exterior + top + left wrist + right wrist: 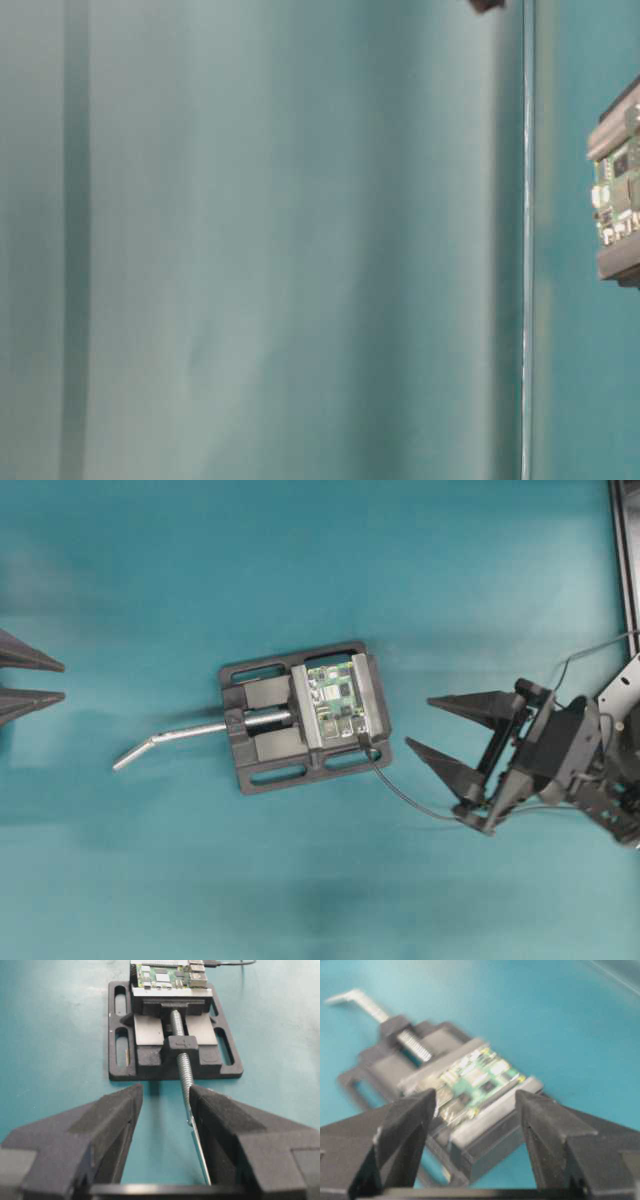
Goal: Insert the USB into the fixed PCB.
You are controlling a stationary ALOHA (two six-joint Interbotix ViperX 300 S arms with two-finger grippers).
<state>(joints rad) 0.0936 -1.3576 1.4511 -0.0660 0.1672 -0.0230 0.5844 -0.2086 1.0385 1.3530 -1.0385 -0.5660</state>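
Overhead view: teal table point(200, 880), biggest thing on it the black vise point(300, 718), mid-table, w/ bent silver handle point(165, 742) sticking out to the left. Clamped between its grey jaws, the fixed PCB point(334, 700), green, chips up. At the PCB's lower right corner, the USB point(366, 748), seemingly seated at the board edge, w/ thin black cable point(405, 792) trailing down-right toward the right arm; can't confirm full seating at this res.

Right gripper point(418, 722) just right of the vise, fingers spread wide, nothing between them, clear of plug & cable end. Right wrist view blurred, looks over the PCB from the vise side, gap between fingers empty. Left gripper point(64, 680) at far left edge, well apart from the vise, also spread & empty; left wrist view sighted along the vise screw point(183, 1055) at the board.

Step in hand, by judgement: release & clear off after insertion. Done well: back out along the cable line w/o snagging it, no sideways pull on the plug, keep fingers wide till past the cable. Risk: a tug levering the plug out of its port.
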